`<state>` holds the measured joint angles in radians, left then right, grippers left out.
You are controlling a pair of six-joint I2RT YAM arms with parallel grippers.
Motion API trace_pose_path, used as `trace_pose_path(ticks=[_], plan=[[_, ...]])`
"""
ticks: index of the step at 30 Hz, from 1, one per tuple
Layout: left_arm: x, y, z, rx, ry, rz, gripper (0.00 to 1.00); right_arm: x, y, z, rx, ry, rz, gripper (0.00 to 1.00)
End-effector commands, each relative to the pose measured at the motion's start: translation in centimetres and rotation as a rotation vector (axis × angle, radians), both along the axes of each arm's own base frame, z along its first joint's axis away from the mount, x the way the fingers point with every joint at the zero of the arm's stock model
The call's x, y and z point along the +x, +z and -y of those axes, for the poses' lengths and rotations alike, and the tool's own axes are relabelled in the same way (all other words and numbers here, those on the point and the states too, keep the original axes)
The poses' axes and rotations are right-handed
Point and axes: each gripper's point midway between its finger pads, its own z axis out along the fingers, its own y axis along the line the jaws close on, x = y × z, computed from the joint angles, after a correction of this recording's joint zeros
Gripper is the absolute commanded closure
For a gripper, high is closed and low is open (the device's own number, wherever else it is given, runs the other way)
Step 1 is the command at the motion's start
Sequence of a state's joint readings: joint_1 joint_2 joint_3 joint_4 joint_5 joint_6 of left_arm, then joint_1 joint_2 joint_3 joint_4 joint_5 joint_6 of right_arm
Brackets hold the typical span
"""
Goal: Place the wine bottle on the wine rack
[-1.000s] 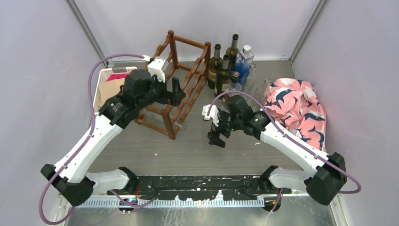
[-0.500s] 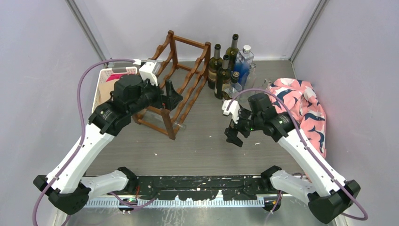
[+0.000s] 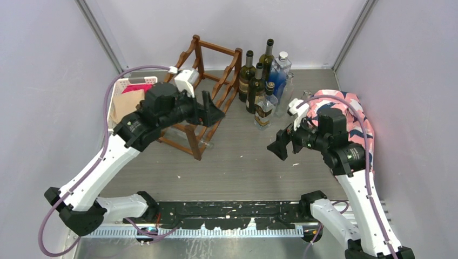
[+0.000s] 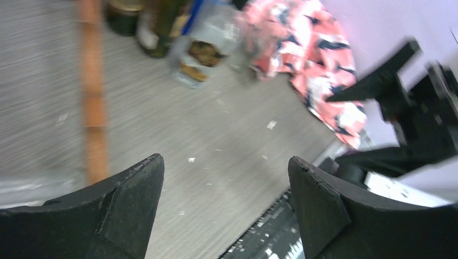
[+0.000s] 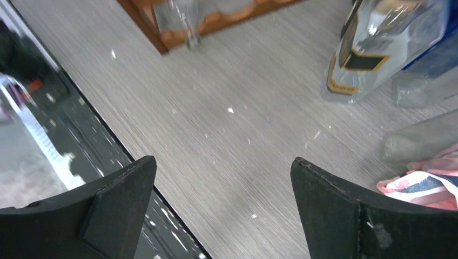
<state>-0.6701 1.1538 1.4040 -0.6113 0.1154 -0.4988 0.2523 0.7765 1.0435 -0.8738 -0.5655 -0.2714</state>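
Dark reddish-brown wood marked out the wine rack (image 3: 195, 141), which stood upright toward the back left of the grey table (image 3: 237, 164), just right of a white basket (image 3: 120, 86). The wine bottles (image 3: 248, 75), dark green glass, stood upright in a tight cluster at the back of the table just beside the rack's right side, none of them in a gripper. A blue-tinted bottle (image 3: 279, 73) stood among them, and a clear bottle with a dark label (image 3: 263, 110) stood at the front of the group. The neck of another clear glass bottle (image 5: 186, 24) poked out low by the rack's near post, though the pictures could not settle how it lay inside the frame. The left gripper (image 3: 211, 111) hung in the air by the rack, high above the table; its wrist camera showed both fingers (image 4: 129, 199) spread wide with only bare tabletop between them. The right gripper (image 3: 278, 147) hovered over open table, well apart from the rack and near the labelled bottle, its fingers (image 5: 335, 205) likewise parted and holding nothing. A pink cloth with a dark pattern (image 3: 354, 110) lay crumpled at the right edge of the table, beside the right arm.
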Motion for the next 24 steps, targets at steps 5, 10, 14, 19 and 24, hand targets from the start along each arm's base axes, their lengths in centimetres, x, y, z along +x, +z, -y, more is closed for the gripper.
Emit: trace_pose_path(ticks=[5, 10, 14, 19, 24], plan=[[-3.5, 4.8, 8.8, -0.322, -0.184, 0.202, 0.12, 3.8, 18.4, 0.7, 0.515, -0.373, 0.236, 0.00], [-2.9, 6.9, 13.0, -0.529, -0.161, 0.265, 0.00, 5.6, 26.2, 2.5, 0.839, -0.550, 0.288, 0.00], [-1.8, 7.1, 18.1, -0.599, -0.200, 0.214, 0.00, 6.1, 29.5, 2.0, 1.103, -0.520, 0.237, 0.00], [-2.6, 7.3, 23.7, -0.620, -0.327, 0.200, 0.01, 6.5, 31.3, 3.9, 1.124, -0.582, 0.381, 0.00], [-1.7, 7.4, 26.5, -0.715, -0.339, 0.140, 0.38, 5.6, 32.6, 6.5, 1.115, -0.680, 0.495, 0.00]])
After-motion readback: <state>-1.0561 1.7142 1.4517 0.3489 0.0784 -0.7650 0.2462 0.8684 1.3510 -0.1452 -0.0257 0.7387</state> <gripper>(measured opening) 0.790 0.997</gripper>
